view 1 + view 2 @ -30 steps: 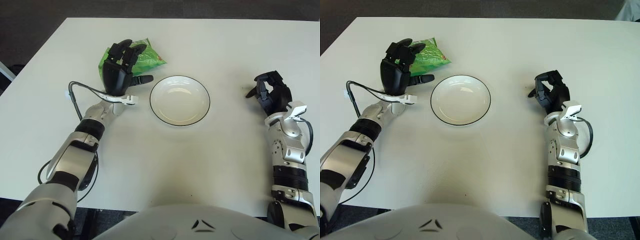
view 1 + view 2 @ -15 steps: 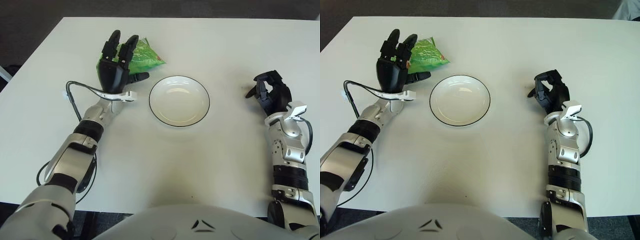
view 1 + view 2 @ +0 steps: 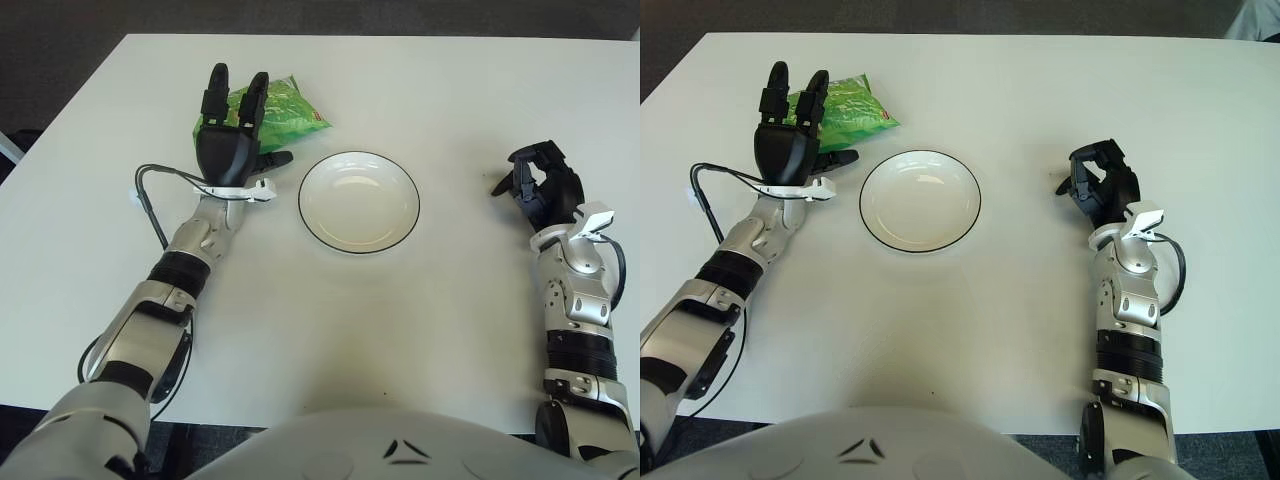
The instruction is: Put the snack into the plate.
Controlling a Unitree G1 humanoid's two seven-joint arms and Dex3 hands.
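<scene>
A green snack bag (image 3: 285,110) lies on the white table at the back left. My left hand (image 3: 232,130) is raised in front of it with the fingers straight and spread, holding nothing and covering the bag's left part. An empty white plate (image 3: 359,200) with a dark rim sits just right of that hand, in the middle of the table. My right hand (image 3: 540,185) shows far to the right of the plate, fingers curled with nothing in them.
The white table (image 3: 330,330) stretches wide in front of the plate. A thin black cable (image 3: 150,195) loops out from my left wrist over the table. Dark floor lies beyond the table's far edge.
My left hand's fingers have uncurled from over the bag and now stand straight and spread. The bag and plate have not moved. The right hand stayed still.
</scene>
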